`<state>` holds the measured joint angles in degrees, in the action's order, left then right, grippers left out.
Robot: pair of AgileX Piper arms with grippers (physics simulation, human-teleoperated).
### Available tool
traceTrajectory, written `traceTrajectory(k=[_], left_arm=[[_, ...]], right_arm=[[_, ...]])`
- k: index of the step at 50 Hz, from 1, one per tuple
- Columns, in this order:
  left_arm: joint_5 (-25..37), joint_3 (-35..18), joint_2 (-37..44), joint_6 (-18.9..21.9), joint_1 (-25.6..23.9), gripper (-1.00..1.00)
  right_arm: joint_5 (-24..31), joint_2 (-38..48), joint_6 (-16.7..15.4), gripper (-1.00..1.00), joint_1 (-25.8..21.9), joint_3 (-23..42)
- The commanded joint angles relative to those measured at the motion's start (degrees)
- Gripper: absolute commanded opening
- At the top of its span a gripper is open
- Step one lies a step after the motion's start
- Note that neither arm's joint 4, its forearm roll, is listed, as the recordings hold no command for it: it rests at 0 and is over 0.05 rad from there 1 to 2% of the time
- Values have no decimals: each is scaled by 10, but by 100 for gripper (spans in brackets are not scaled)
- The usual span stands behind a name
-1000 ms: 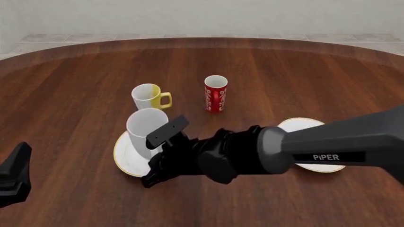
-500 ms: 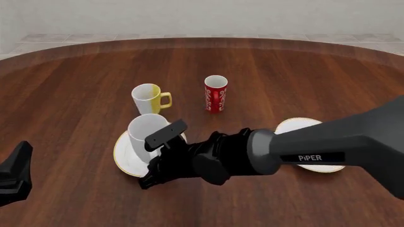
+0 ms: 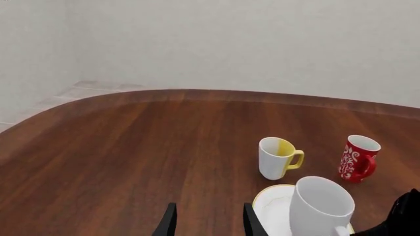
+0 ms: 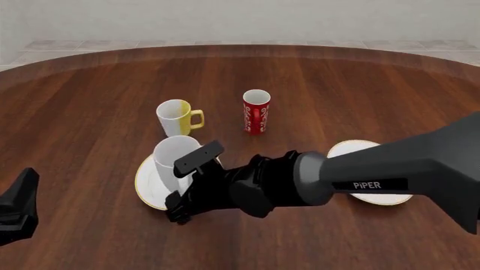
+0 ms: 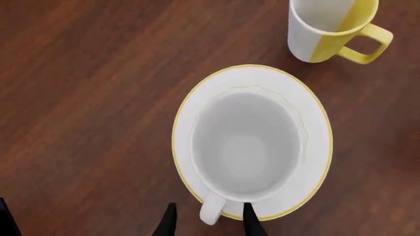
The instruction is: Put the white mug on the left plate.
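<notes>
Three mugs, two plates, two arms of mine, one bench.

I count three mugs: one white mug (image 4: 175, 161), the biggest, one white-and-yellow mug (image 4: 177, 116) with a yellow handle, and one slim red patterned mug (image 4: 257, 111). There are two matching white plates with gold rims: the left plate (image 4: 145, 184) and the right plate (image 4: 375, 197), which my right arm largely covers. I have two arms, each with one end effector: my right end effector (image 5: 206, 223) shows two dark fingers, and my left end effector (image 3: 206, 223) likewise shows two. One wooden bench (image 4: 90, 95) carries all five pieces of crockery.
</notes>
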<state>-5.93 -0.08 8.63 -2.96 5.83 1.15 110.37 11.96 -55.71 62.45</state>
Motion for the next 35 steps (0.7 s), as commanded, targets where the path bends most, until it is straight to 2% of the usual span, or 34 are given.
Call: traceTrajectory(k=[1, 35], left_arm=[[12, 0, -15, -1, -1, 100], [11, 0, -13, 0, -1, 100]], right_arm=[[-11, -7, -46, 100, 5, -4], [-5, -60, -54, 100, -1, -29]])
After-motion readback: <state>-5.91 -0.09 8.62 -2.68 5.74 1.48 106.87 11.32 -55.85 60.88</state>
